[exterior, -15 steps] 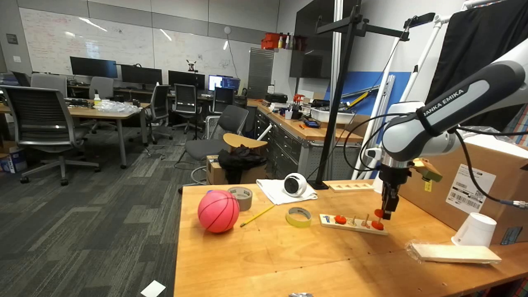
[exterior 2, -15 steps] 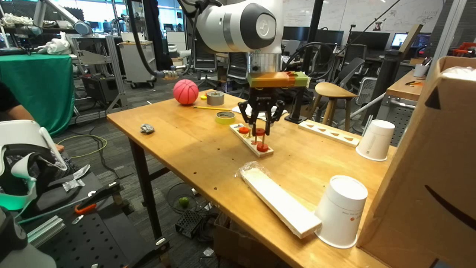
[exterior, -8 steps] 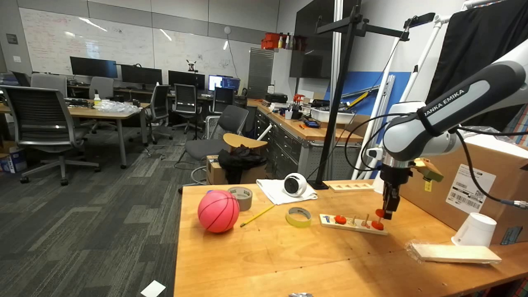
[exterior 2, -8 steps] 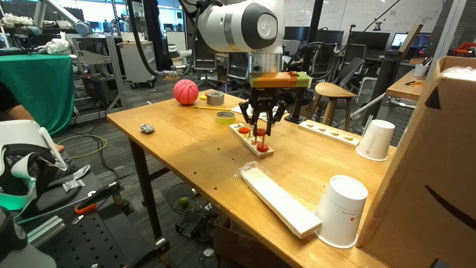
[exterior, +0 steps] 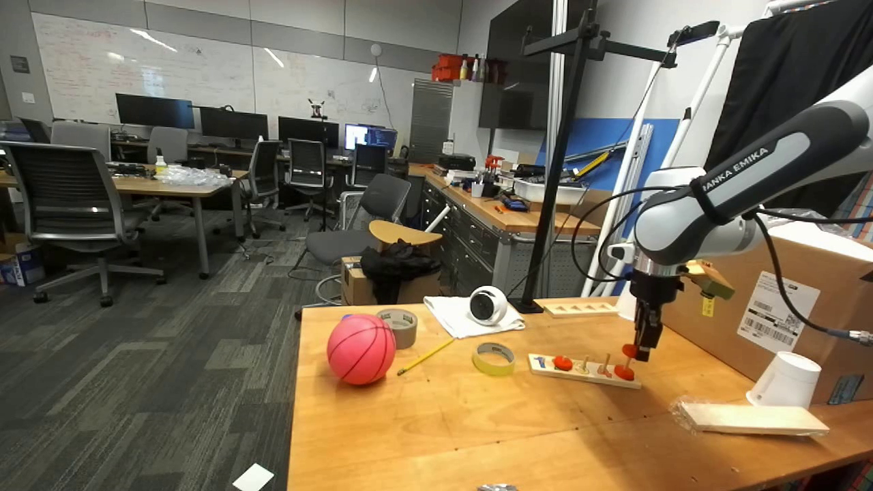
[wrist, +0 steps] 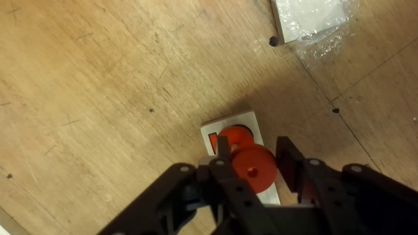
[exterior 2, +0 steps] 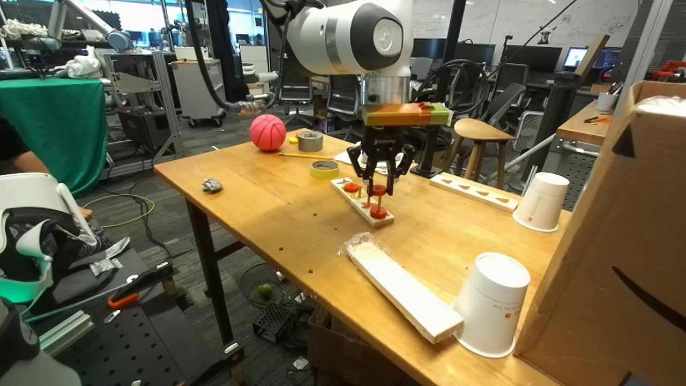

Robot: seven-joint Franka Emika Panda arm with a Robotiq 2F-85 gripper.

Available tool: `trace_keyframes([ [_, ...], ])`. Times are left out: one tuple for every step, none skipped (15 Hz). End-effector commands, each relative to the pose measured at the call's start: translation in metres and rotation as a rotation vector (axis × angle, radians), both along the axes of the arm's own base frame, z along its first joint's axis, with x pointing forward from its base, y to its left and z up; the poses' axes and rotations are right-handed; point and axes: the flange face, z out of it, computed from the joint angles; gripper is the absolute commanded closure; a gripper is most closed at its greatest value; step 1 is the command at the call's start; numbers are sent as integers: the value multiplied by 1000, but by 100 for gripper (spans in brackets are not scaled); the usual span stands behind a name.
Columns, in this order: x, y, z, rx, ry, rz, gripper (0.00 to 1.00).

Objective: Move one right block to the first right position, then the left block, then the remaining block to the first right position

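My gripper [exterior 2: 380,190] is shut on a red disc with a centre hole [wrist: 254,173]. It holds the disc level above the end of a wooden peg board [wrist: 207,130], over a peg that carries another red disc [wrist: 235,132]. The held disc [exterior: 629,350] looks close to that peg's top in both exterior views; in the wrist view its hole is offset from the peg tip. A red piece [exterior: 562,363] sits near the board's far end. Bare pegs [exterior: 606,361] stand between. The board [exterior 2: 350,198] also shows in an exterior view.
A plastic-wrapped wooden plank [exterior 2: 402,289] and a white cup [exterior 2: 493,305] stand near a cardboard box [exterior 2: 611,257]. Yellow tape [exterior: 494,359], a pencil [exterior: 425,356], grey tape [exterior: 398,329] and a pink ball [exterior: 361,349] lie beyond the board. A triangle-slotted board [exterior 2: 471,191] lies behind.
My gripper has shifted slightly to the right in both exterior views with the red disc still in it. The board and the other red pieces have not moved.
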Motion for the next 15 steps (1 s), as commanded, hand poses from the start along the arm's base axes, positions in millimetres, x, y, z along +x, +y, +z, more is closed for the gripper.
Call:
trace_keyframes([
  [5, -5, 5, -6, 0, 19, 75],
  [4, -6, 4, -4, 2, 18, 75],
  [5, -6, 3, -4, 3, 18, 75],
  [5, -7, 3, -3, 3, 19, 75],
  [5, -6, 4, -4, 3, 20, 76],
  [6, -6, 4, -4, 3, 22, 75],
  [7, -6, 4, -4, 4, 23, 75],
  [7, -6, 3, -3, 4, 22, 75],
  [8, -6, 4, -3, 3, 22, 75],
  [9, -6, 4, -4, 2, 22, 75],
  [10, -6, 5, -4, 2, 22, 75],
  [12, -6, 5, -5, 1, 21, 75],
  [13, -6, 5, -6, 1, 22, 75],
  [15, -6, 6, -6, 1, 22, 75],
  [17, -6, 6, -6, 1, 22, 75],
])
